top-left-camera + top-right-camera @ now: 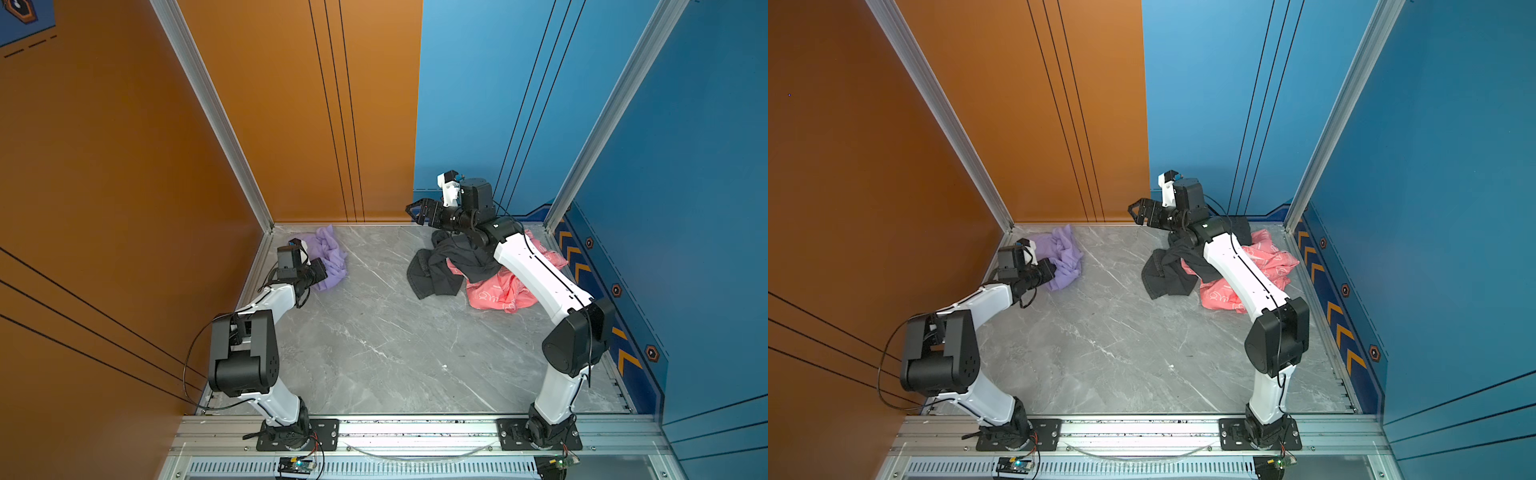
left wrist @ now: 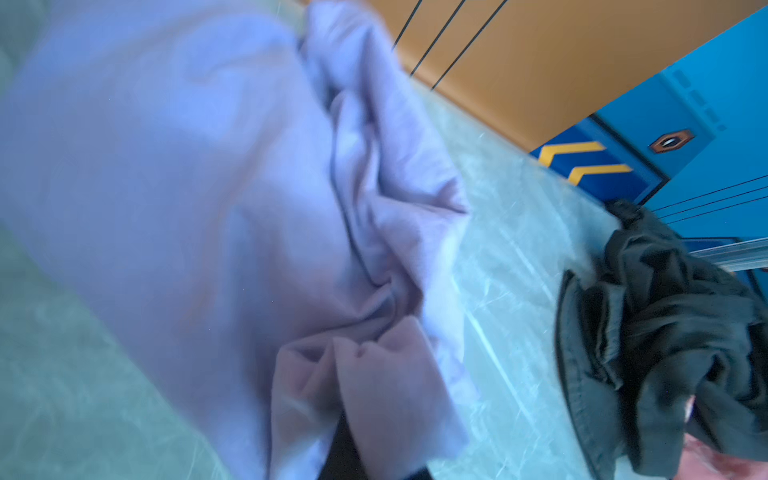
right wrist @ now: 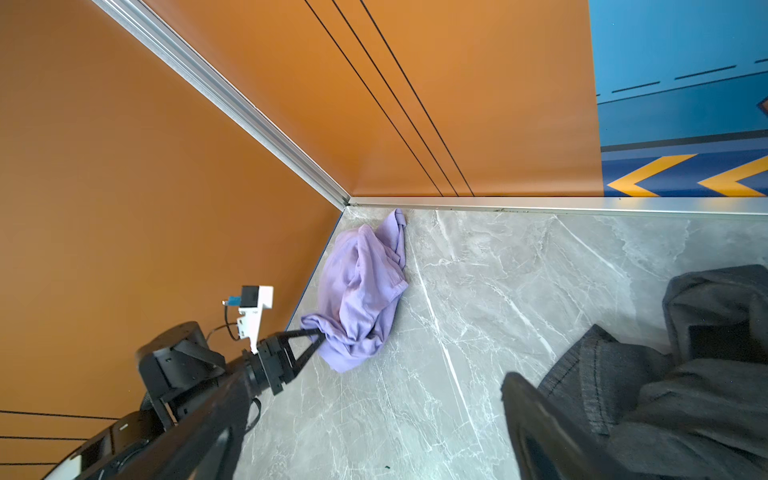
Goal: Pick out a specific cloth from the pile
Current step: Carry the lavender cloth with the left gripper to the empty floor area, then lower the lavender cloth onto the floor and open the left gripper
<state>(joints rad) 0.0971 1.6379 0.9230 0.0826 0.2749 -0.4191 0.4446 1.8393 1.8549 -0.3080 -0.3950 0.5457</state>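
Right wrist view shows it best: the cloth (image 3: 361, 291) lies crumpled on the table (image 3: 478, 332) in the back left corner. One end touches the back wall and the other reaches toward the robot's side. Its long axis runs roughly along the orange side wall (image 3: 145, 187).

The left jaws are clamped together on that near end, with a fold of lavender fabric bunched around their tips. From the jaws, the whole cloth stretches away toward the corner. The left wrist view agrees: fabric (image 2: 208, 187) fills about half the picture and gathers into tight pleats at the dark jaw tip, though that view is blurred.

In both top views the cloth (image 1: 330, 257) (image 1: 1061, 257) sits well apart from the pile, with bare table between. The pile is a grey garment (image 1: 449, 266) draped over a pink one (image 1: 498, 291) at the back right.

The right jaws stand wide apart and empty, raised above the pile's back edge and pointing toward the left side. The right arm (image 1: 536, 270) crosses over the pile.

The left arm (image 1: 270, 299) is plainly the nearer one. Since it holds the near end, a pull toward the front would probably trail the cloth lengthwise, while a push would crowd it into the corner.
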